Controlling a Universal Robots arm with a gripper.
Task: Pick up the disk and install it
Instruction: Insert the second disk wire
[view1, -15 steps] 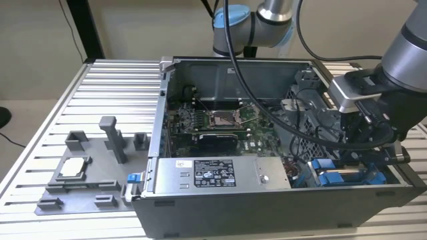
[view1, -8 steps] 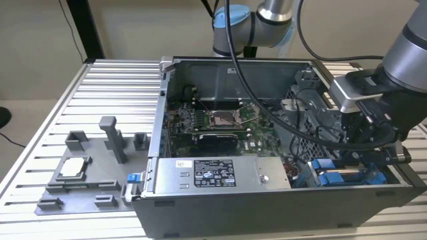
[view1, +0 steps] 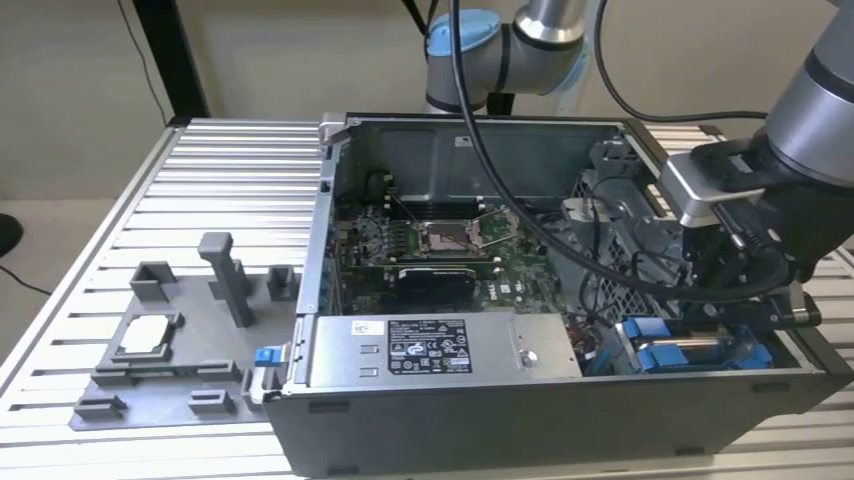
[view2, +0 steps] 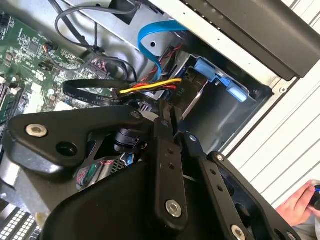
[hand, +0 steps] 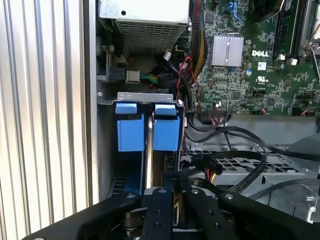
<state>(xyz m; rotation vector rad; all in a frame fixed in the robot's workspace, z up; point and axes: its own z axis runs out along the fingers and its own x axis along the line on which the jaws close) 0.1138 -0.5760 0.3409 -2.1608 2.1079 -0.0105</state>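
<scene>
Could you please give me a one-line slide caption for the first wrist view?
Tool poised over the computer case, by two blue-framed drive slots.

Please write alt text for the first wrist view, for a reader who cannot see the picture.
The black pincer hangs inside an open computer case, just in front of a metal drive bay that holds two bright blue drive frames side by side. Beside the bay lie black cables, a green motherboard and the ribbed metal table.
</scene>
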